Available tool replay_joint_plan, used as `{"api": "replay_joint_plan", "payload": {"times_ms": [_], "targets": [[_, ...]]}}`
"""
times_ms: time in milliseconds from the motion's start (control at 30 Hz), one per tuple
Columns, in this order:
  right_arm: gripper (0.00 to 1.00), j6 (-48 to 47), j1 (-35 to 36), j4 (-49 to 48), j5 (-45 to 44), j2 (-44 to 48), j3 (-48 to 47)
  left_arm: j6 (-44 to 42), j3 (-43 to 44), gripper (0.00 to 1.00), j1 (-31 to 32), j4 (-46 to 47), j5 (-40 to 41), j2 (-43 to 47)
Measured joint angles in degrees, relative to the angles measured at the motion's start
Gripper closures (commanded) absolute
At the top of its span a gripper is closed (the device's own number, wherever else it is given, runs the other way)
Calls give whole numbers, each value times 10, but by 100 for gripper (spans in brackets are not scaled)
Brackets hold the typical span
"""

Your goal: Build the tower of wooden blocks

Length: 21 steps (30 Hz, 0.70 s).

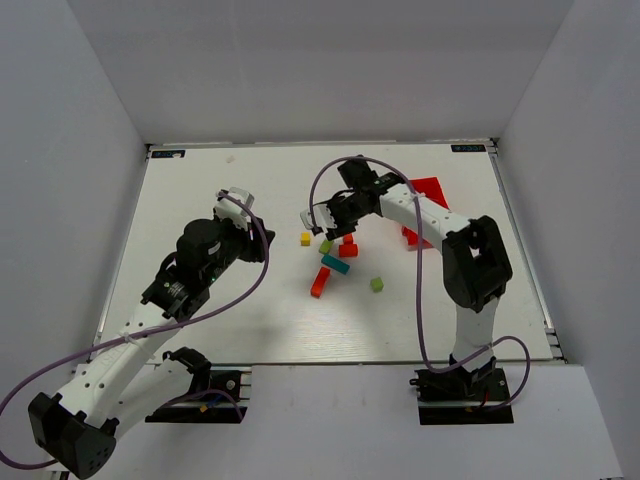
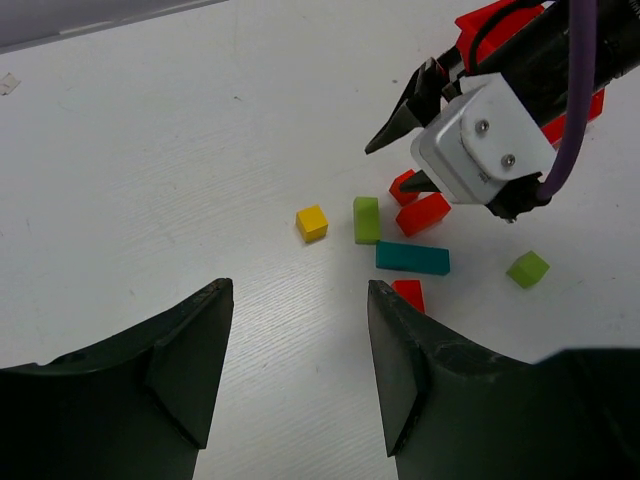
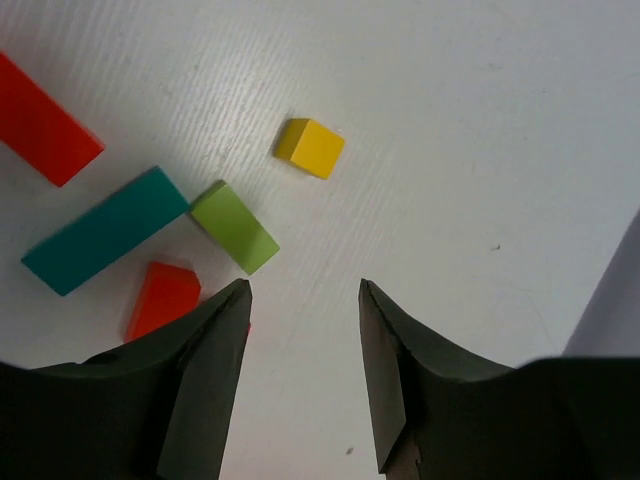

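Note:
The wooden blocks lie loose on the white table, none stacked. In the top view there are a yellow cube (image 1: 305,239), a green block (image 1: 325,246), a red block (image 1: 348,248), a teal bar (image 1: 335,264), an orange-red bar (image 1: 320,282) and a green cube (image 1: 377,284). My right gripper (image 1: 325,222) hovers open and empty just above the cluster. In its wrist view its jaws (image 3: 300,290) stand below the yellow cube (image 3: 310,147) and the green block (image 3: 234,226). My left gripper (image 2: 298,290) is open and empty, left of the blocks.
A red plastic bin (image 1: 430,192) sits behind the right arm at the back right. The right arm's white wrist camera (image 2: 480,135) hangs over the blocks in the left wrist view. White walls enclose the table (image 1: 200,300) on three sides.

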<state>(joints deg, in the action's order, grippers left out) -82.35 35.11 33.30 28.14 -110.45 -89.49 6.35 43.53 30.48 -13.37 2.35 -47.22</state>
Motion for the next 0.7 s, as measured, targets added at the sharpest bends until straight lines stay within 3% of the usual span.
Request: {"api": "replay_joint_plan", "payload": {"times_ms": [400,700], "targets": [[48,-156,-6,124,-13,-86,-86,-10,0,32,0,-1,3,0],[49,-205,-5,165,-26,-146,-107,-10,0,32,0,-1,3,0]]}}
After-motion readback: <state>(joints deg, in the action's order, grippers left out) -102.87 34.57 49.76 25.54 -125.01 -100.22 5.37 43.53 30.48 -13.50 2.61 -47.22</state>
